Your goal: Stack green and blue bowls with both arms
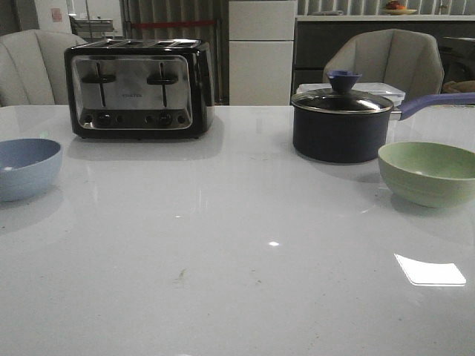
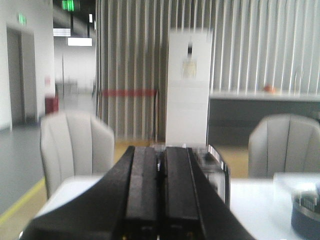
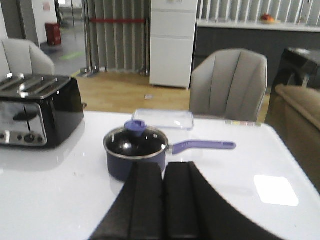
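Observation:
The dusty blue bowl [image 1: 24, 168] sits upright at the table's left edge. The pale green bowl [image 1: 430, 172] sits upright at the right edge, in front of the saucepan. Neither arm shows in the front view. My left gripper [image 2: 159, 150] is shut and empty, held above the table and facing the room beyond it. My right gripper [image 3: 163, 167] is shut and empty, above the table with the saucepan just past its tips. Neither bowl shows in the wrist views.
A black and chrome toaster [image 1: 139, 88] stands at the back left; it also shows in the right wrist view [image 3: 37, 110]. A dark lidded saucepan [image 1: 341, 122] with a purple handle stands at the back right. A clear lidded box [image 3: 163, 119] lies behind it. Chairs stand beyond the table.

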Robot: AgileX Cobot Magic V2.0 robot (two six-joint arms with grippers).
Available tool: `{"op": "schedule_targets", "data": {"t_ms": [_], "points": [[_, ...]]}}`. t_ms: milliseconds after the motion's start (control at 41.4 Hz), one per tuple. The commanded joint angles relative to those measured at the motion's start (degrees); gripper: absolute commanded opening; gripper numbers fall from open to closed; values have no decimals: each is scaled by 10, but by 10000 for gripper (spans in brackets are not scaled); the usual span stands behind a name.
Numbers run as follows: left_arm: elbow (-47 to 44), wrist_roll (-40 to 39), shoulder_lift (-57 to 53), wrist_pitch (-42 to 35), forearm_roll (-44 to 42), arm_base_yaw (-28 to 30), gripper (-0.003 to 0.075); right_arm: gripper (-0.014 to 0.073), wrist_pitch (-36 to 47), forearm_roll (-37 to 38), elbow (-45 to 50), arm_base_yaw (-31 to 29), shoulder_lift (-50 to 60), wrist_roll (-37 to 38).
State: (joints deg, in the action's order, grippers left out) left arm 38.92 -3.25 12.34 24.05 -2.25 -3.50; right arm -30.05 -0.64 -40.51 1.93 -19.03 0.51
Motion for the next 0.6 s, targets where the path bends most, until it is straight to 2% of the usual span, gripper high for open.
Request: {"op": "schedule_targets", "data": {"t_ms": [0, 217, 579], "points": [[25, -3, 53, 23, 0, 0, 93, 55, 2, 6, -21, -4, -50, -5], [21, -3, 142, 105, 0, 0, 93, 55, -79, 6, -20, -4, -135, -5], [22, -3, 237, 138, 0, 0, 93, 55, -122, 6, -20, -4, -256, -5]]}}
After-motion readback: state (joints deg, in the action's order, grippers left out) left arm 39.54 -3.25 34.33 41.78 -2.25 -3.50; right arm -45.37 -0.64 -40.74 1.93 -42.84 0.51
